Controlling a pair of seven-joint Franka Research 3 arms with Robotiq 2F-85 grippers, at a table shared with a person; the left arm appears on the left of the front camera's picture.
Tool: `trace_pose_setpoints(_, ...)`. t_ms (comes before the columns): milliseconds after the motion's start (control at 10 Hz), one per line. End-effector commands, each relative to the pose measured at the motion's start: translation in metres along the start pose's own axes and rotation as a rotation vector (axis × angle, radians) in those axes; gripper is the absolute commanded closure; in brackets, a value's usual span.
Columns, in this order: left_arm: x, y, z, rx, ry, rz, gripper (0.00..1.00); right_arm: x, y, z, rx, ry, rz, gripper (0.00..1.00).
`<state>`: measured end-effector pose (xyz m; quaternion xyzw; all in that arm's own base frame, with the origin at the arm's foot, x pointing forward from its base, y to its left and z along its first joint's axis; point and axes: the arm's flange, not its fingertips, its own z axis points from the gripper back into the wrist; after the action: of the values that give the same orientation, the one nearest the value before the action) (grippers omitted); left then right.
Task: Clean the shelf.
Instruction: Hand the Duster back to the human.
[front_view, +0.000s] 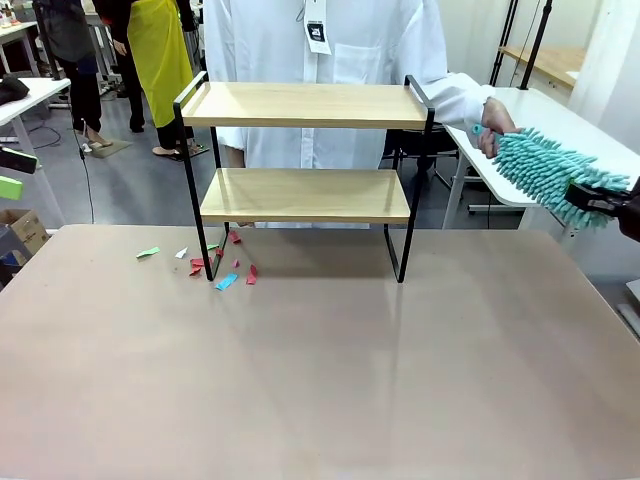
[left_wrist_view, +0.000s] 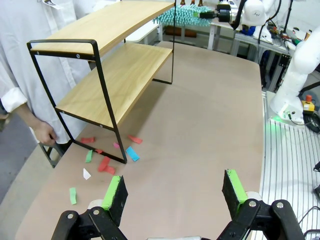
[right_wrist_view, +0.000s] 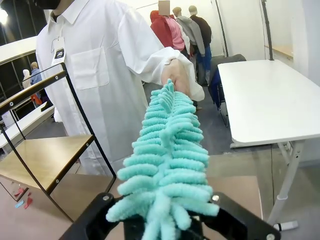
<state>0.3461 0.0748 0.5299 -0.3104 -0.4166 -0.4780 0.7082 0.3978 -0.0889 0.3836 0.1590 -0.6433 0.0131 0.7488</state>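
The shelf (front_view: 310, 105), two light wooden boards in a black frame, stands at the table's far side; it also shows as the shelf (left_wrist_view: 115, 75) and the shelf (right_wrist_view: 45, 160). A teal fluffy duster (front_view: 545, 170) hangs in the air to its right. The person's hand (front_view: 495, 125) grips its far end. My right gripper (front_view: 600, 200) is at its near end, and the duster (right_wrist_view: 170, 150) lies between the jaws, hiding the fingertips. My left gripper (left_wrist_view: 173, 190) hovers open over the table with nothing in it.
Small red, green, blue and white paper scraps (front_view: 225, 265) lie on the table by the shelf's left legs. A white side table (front_view: 560, 130) stands at the far right. The person in a white coat stands behind the shelf, their other hand (left_wrist_view: 45, 135) low by its foot.
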Motion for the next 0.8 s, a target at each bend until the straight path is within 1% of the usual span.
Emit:
trace_pose_setpoints(0,0.002,0.001,0.000,-0.003,-0.031,-0.014,0.00,0.000,0.000,0.000,0.000,0.001,0.000,0.40)
trace_pose_setpoints(100,0.002,0.001,0.000,-0.003,-0.031,-0.014,0.00,-0.001,0.001,0.000,-0.003,0.003,-0.002,0.26)
trace_pose_setpoints(200,0.002,0.001,0.000,-0.003,-0.031,-0.014,0.00,-0.001,0.001,0.000,-0.005,0.002,-0.001,0.00)
trace_pose_setpoints(400,0.002,0.001,0.000,-0.003,-0.031,-0.014,0.00,0.001,0.001,0.000,-0.012,0.003,-0.011,0.00)
trace_pose_setpoints(500,0.002,0.001,0.000,-0.003,-0.031,-0.014,0.00,0.006,0.000,0.003,-0.010,-0.009,-0.033,0.03)
trace_pose_setpoints(600,0.002,0.001,0.000,-0.003,-0.031,-0.014,0.00,0.019,-0.003,0.006,-0.005,-0.032,-0.054,0.00)
trace_pose_setpoints(700,0.002,0.001,0.000,-0.003,-0.031,-0.014,0.00,0.039,-0.006,0.010,0.020,-0.054,-0.091,0.00)
